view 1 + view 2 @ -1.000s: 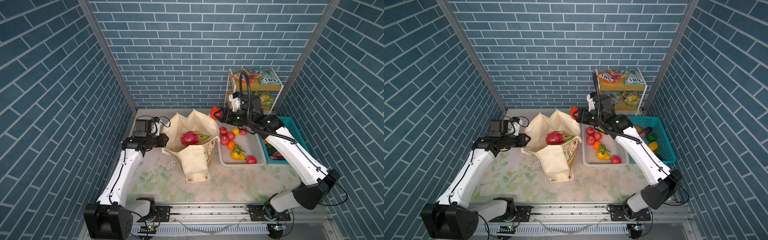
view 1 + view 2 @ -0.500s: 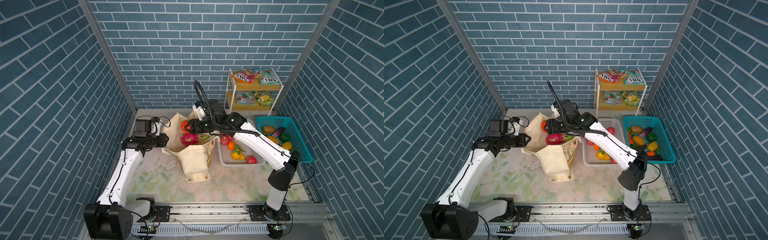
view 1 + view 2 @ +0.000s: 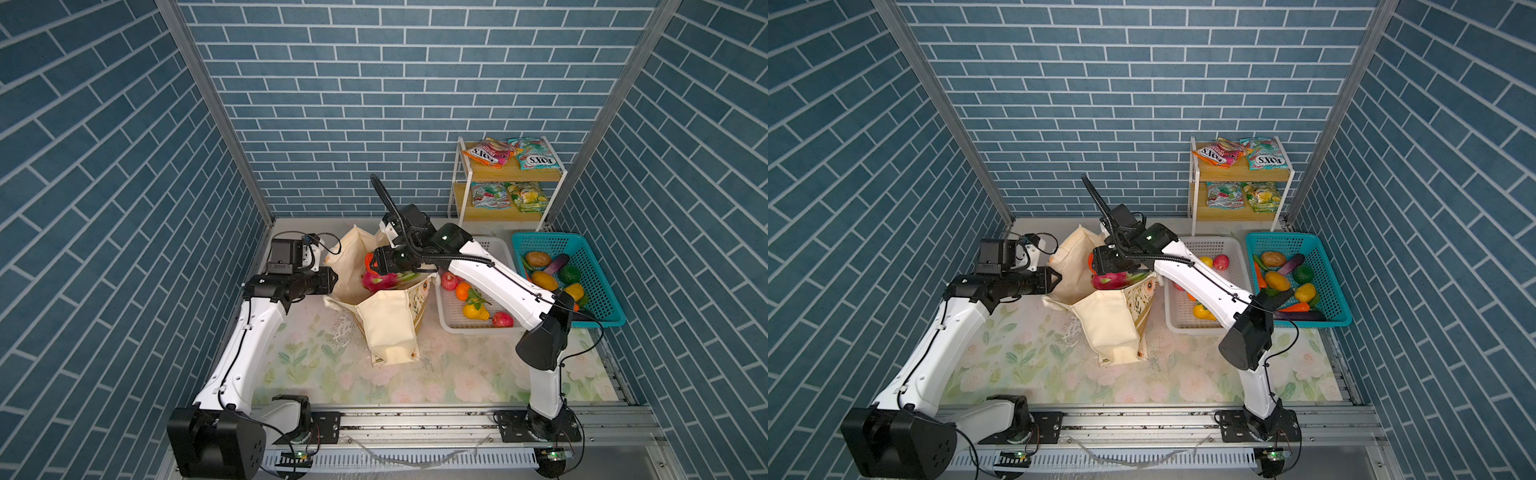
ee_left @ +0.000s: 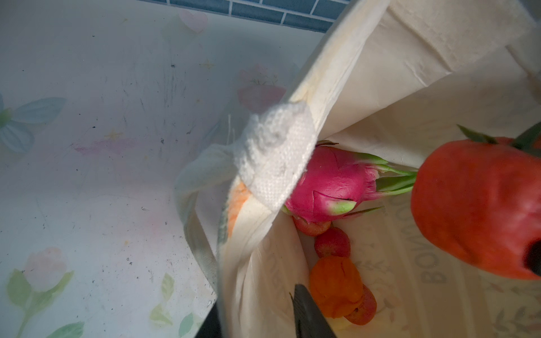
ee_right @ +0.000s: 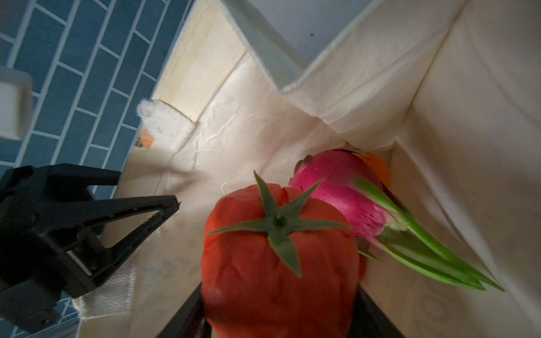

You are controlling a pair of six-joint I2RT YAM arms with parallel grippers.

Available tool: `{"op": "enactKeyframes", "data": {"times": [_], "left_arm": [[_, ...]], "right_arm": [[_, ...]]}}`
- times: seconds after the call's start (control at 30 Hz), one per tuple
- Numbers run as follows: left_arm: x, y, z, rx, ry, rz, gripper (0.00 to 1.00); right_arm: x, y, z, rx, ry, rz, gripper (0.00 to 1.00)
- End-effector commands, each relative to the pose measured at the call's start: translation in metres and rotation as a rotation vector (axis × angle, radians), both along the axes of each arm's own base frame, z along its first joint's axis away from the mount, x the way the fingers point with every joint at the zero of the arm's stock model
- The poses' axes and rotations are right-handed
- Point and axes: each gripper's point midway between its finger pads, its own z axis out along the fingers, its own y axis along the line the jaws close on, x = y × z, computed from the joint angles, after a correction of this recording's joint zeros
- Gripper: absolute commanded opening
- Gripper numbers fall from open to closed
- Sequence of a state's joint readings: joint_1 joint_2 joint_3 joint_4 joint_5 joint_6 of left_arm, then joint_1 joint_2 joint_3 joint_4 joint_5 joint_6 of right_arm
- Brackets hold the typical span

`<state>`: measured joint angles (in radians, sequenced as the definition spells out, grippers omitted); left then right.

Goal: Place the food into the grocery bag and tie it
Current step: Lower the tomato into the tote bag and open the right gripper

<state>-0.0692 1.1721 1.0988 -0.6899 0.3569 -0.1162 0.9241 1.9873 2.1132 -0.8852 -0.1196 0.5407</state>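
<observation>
Our half-open right hand (image 3: pixel 371 262) holds a tomato (image 5: pixel 278 248) over the bag (image 3: pixel 388 328), the left hand (image 3: pixel 331 280) pinches its rim; earlier the tomato was by the basket (image 3: pixel 478 330).

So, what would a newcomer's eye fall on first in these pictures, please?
Most likely the red tomato, gripped by the right gripper at the open mouth of the grocery bag. Next comes the bright pink dragon fruit lying inside the bag, and then the left gripper, pinching the bag's rim on the left in both top views.
</observation>
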Motion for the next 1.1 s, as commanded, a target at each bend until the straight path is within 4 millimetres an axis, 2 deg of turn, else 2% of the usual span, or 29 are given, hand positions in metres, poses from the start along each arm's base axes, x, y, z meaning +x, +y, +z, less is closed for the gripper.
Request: {"op": "enactKeyframes", "data": {"times": [0.0, 0.33, 0.43, 0.47, 0.6, 0.67, 0.7, 0.87, 1.0, 1.03, 1.07], "left_arm": [[-0.006, -0.004, 0.003, -0.007, -0.008, -0.019, 0.37], [-0.005, -0.004, 0.002, -0.007, -0.003, -0.017, 0.37], [-0.005, -0.003, 0.002, -0.003, -0.003, -0.015, 0.37], [-0.005, -0.003, 0.002, -0.002, -0.004, -0.015, 0.37], [-0.005, -0.002, 0.000, 0.000, 0.000, -0.013, 0.37], [-0.005, -0.002, 0.000, 0.001, 0.002, -0.012, 0.37], [-0.005, -0.002, -0.001, 0.003, 0.005, -0.010, 0.37], [-0.005, -0.001, -0.002, 0.008, 0.008, -0.010, 0.37], [-0.005, -0.001, -0.003, 0.011, 0.009, -0.009, 0.37], [-0.005, -0.001, -0.002, 0.011, 0.009, -0.009, 0.37], [-0.005, -0.001, -0.003, 0.013, 0.009, -0.009, 0.37]], "right_arm": [[0.004, -0.005, -0.015, -0.085, -0.016, 0.005, 0.58], [0.019, -0.015, -0.073, -0.300, -0.006, 0.000, 0.61], [0.020, -0.016, -0.079, -0.321, -0.001, 0.001, 0.64], [0.022, -0.015, -0.096, -0.347, 0.020, 0.003, 0.66], [0.020, -0.014, -0.106, -0.363, 0.037, 0.009, 0.72], [0.020, -0.014, -0.107, -0.364, 0.042, 0.010, 0.96], [0.020, -0.015, -0.107, -0.366, 0.041, 0.010, 0.99], [0.020, -0.015, -0.095, -0.350, 0.024, 0.011, 0.99], [0.021, -0.015, -0.073, -0.319, -0.009, 0.011, 0.99], [0.020, -0.016, -0.053, -0.287, -0.039, 0.008, 0.99], [0.019, -0.017, -0.044, -0.276, -0.055, 0.008, 0.99]]}}
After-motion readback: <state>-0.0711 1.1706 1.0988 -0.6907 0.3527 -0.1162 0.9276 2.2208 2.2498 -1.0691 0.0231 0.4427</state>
